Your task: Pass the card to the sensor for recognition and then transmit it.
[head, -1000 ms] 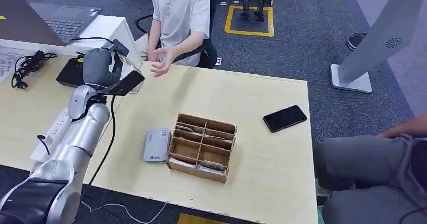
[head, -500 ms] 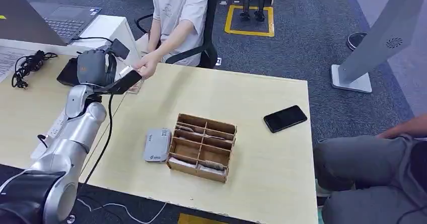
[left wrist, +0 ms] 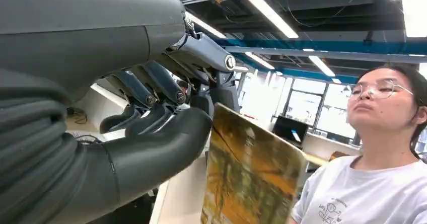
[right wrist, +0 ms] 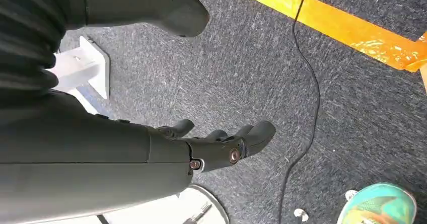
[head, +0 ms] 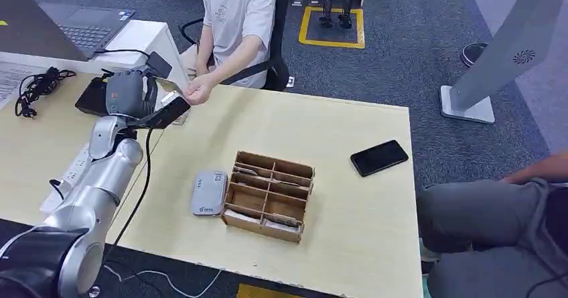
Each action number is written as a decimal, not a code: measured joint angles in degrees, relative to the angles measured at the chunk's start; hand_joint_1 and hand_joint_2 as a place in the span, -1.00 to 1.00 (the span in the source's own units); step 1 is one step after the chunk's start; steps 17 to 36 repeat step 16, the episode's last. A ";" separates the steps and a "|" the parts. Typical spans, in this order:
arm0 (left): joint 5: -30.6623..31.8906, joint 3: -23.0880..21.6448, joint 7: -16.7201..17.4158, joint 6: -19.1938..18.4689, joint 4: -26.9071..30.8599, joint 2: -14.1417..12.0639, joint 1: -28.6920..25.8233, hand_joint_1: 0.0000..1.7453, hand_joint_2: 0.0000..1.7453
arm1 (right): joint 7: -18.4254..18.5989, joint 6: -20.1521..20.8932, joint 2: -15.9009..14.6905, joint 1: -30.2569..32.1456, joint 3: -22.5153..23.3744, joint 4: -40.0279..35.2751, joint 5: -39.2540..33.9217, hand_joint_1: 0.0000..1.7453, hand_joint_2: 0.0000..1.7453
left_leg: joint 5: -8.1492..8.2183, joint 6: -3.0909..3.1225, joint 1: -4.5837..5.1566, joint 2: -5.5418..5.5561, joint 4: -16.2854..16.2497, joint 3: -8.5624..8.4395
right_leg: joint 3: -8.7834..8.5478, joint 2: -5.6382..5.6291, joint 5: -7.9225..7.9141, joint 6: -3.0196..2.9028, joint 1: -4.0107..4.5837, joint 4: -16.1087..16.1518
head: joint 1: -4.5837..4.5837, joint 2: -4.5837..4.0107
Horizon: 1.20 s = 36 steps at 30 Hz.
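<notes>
Pale wooden table (head: pixel 321 130) beside grey carpet, left hand (head: pixel 130 94) raised at far edge pinching card (left wrist: pixel 249 176), person's hand (head: pixel 197 92) touching card, right hand (right wrist: pixel 221 146) hanging empty, fingers loosely apart.

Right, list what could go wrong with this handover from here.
1. The left hand holds the card while the person's hand reaches its far end. If the robot lets go too soon, the card may drop at the table edge; if too late, the two may tug against each other.
2. The raised arm is close to the person, so any sudden swing might hit their hand.
</notes>
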<state>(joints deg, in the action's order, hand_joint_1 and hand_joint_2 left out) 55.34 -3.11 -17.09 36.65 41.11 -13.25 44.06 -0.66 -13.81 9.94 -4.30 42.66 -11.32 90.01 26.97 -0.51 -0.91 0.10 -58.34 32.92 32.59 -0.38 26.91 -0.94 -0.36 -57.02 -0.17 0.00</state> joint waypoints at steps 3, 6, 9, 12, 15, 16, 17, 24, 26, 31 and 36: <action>-0.02 0.13 -1.10 0.90 -0.04 0.24 -0.01 -1.00 1.00 | 0.00 0.00 0.00 -0.01 0.00 0.00 0.00 -1.00 1.00 | 0.00 0.00 0.00 0.01 0.00 0.00 | 0.00 0.02 0.00 0.00 0.00 0.00 | 0.00 0.00; -0.39 0.57 -2.27 2.27 -0.02 0.59 -0.03 -1.00 1.00 | 0.02 0.02 0.00 0.00 0.00 0.00 0.00 -1.00 1.00 | 0.00 0.00 0.00 0.01 0.00 0.01 | -0.01 0.01 0.00 0.00 0.00 0.00 | 0.00 0.00; -0.44 0.72 -2.82 2.36 0.09 0.74 -0.47 -1.00 1.00 | 0.15 0.02 0.00 0.01 0.00 0.00 -0.15 -1.00 1.00 | 0.00 0.00 0.00 0.01 0.00 0.01 | -0.02 0.01 0.00 0.00 0.00 0.00 | 0.00 0.00; -0.74 1.23 -4.03 2.91 1.99 0.66 -2.87 -1.00 1.00 | 0.15 -0.02 0.00 0.05 0.02 0.00 -0.72 -1.00 1.00 | 0.00 0.00 0.01 -0.01 0.00 0.02 | -0.02 -0.01 0.00 0.00 0.00 -0.01 | 0.00 0.00; -0.66 5.08 -7.48 2.95 6.74 0.94 -7.56 -1.00 1.00 | 0.70 -0.02 0.04 0.11 0.02 0.00 -1.20 -1.00 1.00 | 0.02 0.00 0.00 -0.11 0.00 0.01 | 0.02 -0.11 0.01 0.00 0.00 0.00 | -0.02 0.00; -1.20 6.83 -8.95 2.95 8.03 1.12 -9.02 -1.00 1.00 | 0.79 -0.07 0.09 0.15 0.04 0.00 -1.22 -1.00 1.00 | 0.04 -0.01 0.00 -0.13 0.01 0.01 | 0.03 -0.14 0.01 0.00 0.00 0.00 | 0.00 0.00; -1.20 6.83 -8.95 2.95 8.03 1.12 -9.02 -1.00 1.00 | 0.79 -0.07 0.09 0.15 0.04 0.00 -1.22 -1.00 1.00 | 0.04 -0.01 0.00 -0.13 0.01 0.01 | 0.03 -0.14 0.01 0.00 0.00 0.00 | 0.00 0.00; -1.20 6.83 -8.95 2.95 8.03 1.12 -9.02 -1.00 1.00 | 0.79 -0.07 0.09 0.15 0.04 0.00 -1.22 -1.00 1.00 | 0.04 -0.01 0.00 -0.13 0.01 0.01 | 0.03 -0.14 0.01 0.00 0.00 0.00 | 0.00 0.00; -1.20 6.83 -8.95 2.95 8.03 1.12 -9.02 -1.00 1.00 | 0.79 -0.07 0.09 0.15 0.04 0.00 -1.22 -1.00 1.00 | 0.04 -0.01 0.00 -0.13 0.01 0.01 | 0.03 -0.14 0.01 0.00 0.00 0.00 | 0.00 0.00; -1.20 6.83 -8.95 2.95 8.03 1.12 -9.02 -1.00 1.00 | 0.79 -0.07 0.09 0.15 0.04 0.00 -1.22 -1.00 1.00 | 0.04 -0.01 0.00 -0.13 0.01 0.01 | 0.03 -0.14 0.01 0.00 0.00 0.00 | 0.00 0.00; -1.20 6.83 -8.95 2.95 8.03 1.12 -9.02 -1.00 1.00 | 0.79 -0.07 0.09 0.15 0.04 0.00 -1.22 -1.00 1.00 | 0.04 -0.01 0.00 -0.13 0.01 0.01 | 0.03 -0.14 0.01 0.00 0.00 0.00 | 0.00 0.00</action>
